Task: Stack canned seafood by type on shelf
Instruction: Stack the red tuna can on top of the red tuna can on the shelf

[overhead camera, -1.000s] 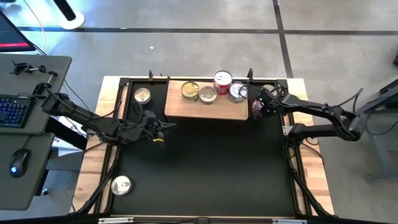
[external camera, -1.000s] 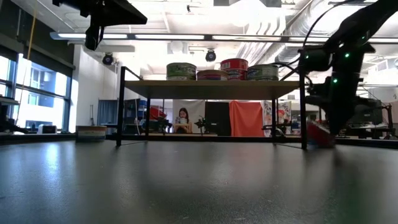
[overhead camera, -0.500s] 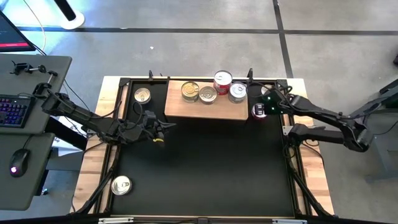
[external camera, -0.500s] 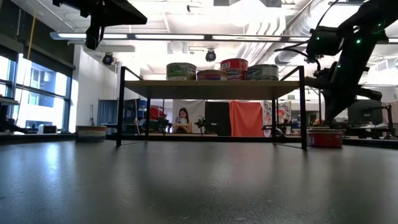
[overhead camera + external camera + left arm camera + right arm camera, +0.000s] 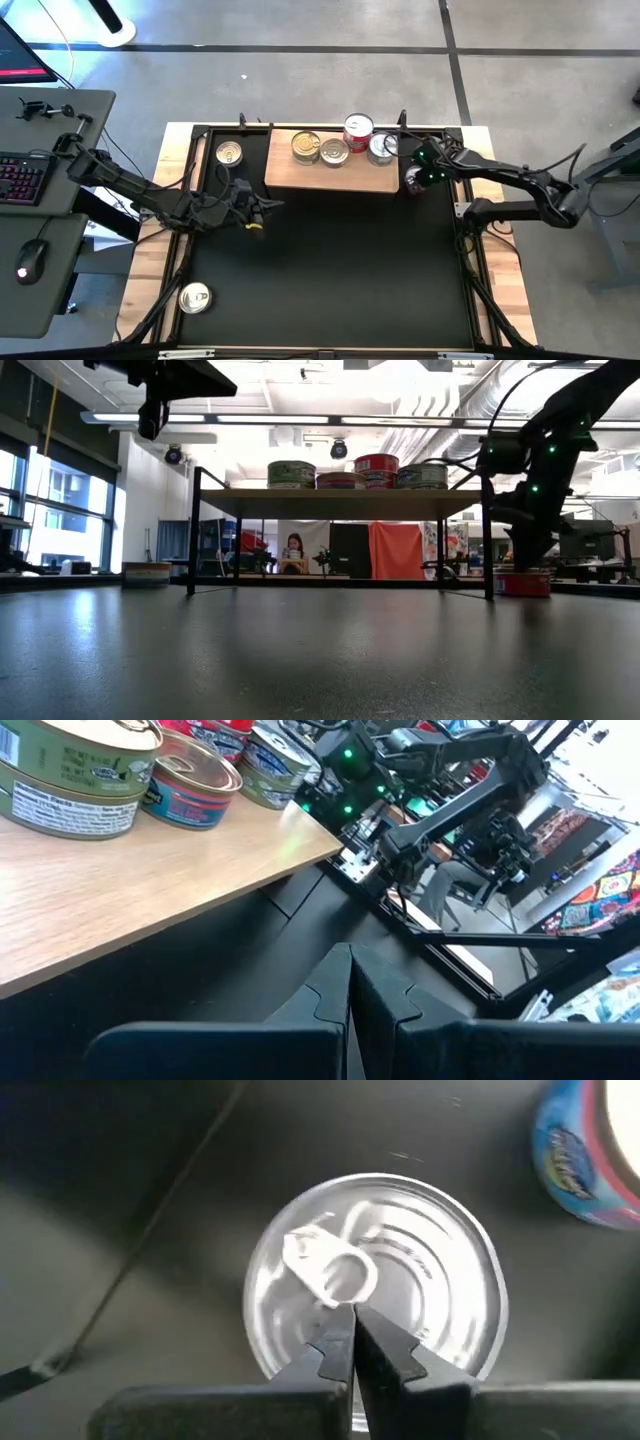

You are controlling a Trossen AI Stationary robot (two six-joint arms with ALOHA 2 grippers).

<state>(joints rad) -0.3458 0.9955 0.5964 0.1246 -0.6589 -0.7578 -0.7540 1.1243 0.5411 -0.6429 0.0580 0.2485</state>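
Landmark for this report: the wooden shelf [image 5: 332, 161] at the far edge of the black mat [image 5: 330, 270].

On the shelf: four positions occupied. A green-sided tin stack [image 5: 306, 147] stands toward the shelf's left, a shorter tin [image 5: 334, 152] touching it, a red-sided stack [image 5: 358, 128] at the back edge, and a silver-lidded tin [image 5: 381, 148] near the right end. The low view shows the green and red positions standing higher than the tin between them, consistent with stacking begun.

Off the shelf: one gold-lidded tin [image 5: 229, 153] just beyond the shelf's left end, one silver tin [image 5: 194, 297] well away at the mat's near left corner, and one red-sided tin [image 5: 415, 178] on the mat just past the shelf's right end.

Right gripper [image 5: 352, 1342]: fingers fully closed together, holding nothing, poised directly above the pull-tab lid of the red-sided tin. No grip exists on that tin.

Left gripper [image 5: 350, 1005]: fingers pressed together, empty, hovering above the mat off the shelf's left front corner.

Assessment: task partly complete. At least three tins remain to be placed. The right gripper would need to open before the nearest tin can be taken.
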